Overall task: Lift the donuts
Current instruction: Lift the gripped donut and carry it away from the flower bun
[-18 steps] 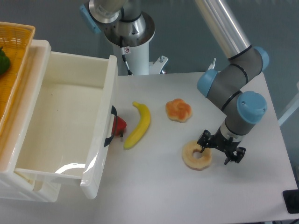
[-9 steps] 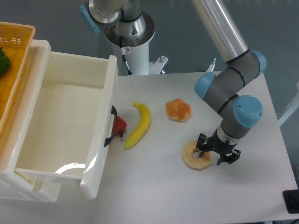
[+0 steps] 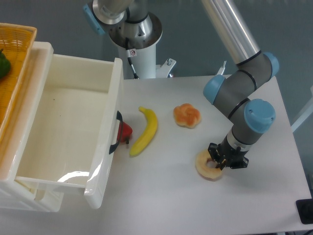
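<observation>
Donut (image 3: 206, 165) sits mid-counter (image 3: 161, 196), well apart from edges & bun (image 3: 187, 115) — bare surface around. Pale tan ring; end effector (image 3: 221, 162) clamped on its right rim.

White table (image 3: 161, 196); grey-blue wall (image 3: 58, 19) behind; white bin (image 3: 73, 122) and orange basket (image 3: 14, 44) left.

You had a pale tan donut (image 3: 206, 166) on a white table (image 3: 161, 196), with the black gripper (image 3: 221, 161) at its right edge. The arm (image 3: 239, 105) was grey with light blue caps, its upper tube silver. Far of the donut lay an orange-brown bun (image 3: 187, 115), and to the left a yellow banana (image 3: 145, 130) with a dark tip. A red thing (image 3: 124, 131) sat beside the cream-white bin (image 3: 63, 127). At far left was an orange woven basket (image 3: 13, 63) with something green (image 3: 4, 63) in it.
</observation>
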Motion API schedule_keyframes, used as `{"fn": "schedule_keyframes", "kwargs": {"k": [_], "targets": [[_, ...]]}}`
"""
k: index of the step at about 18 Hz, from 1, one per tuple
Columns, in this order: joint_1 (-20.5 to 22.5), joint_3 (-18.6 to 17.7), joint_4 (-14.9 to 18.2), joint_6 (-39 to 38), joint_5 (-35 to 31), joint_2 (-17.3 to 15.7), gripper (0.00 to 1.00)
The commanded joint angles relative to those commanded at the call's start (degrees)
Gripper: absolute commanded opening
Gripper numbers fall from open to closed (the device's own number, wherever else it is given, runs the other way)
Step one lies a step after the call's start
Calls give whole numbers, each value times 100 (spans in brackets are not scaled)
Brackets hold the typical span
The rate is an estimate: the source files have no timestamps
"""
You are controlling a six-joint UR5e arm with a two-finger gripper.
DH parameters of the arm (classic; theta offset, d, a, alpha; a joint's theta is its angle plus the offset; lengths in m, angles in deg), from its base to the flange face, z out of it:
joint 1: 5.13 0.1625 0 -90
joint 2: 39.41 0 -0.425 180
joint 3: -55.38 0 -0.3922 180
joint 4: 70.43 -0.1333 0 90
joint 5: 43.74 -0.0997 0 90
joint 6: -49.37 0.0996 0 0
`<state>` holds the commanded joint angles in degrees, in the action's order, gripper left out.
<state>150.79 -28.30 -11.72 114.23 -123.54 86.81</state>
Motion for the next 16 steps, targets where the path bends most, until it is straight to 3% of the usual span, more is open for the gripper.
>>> {"fn": "schedule_keyframes", "kwargs": {"k": [1,6,9,10,14,16], "targets": [[17,0,0,-17,-18,-70,0],[439,0,210,140,-26,-501,0],[553,201,448,912,-420,-633,0],[580,359,588,1018,-596,-625,0],[580,1387,1747,1335,-1097,-405,0],[545,1486,1881,1441,-1475,-387,0]]}}
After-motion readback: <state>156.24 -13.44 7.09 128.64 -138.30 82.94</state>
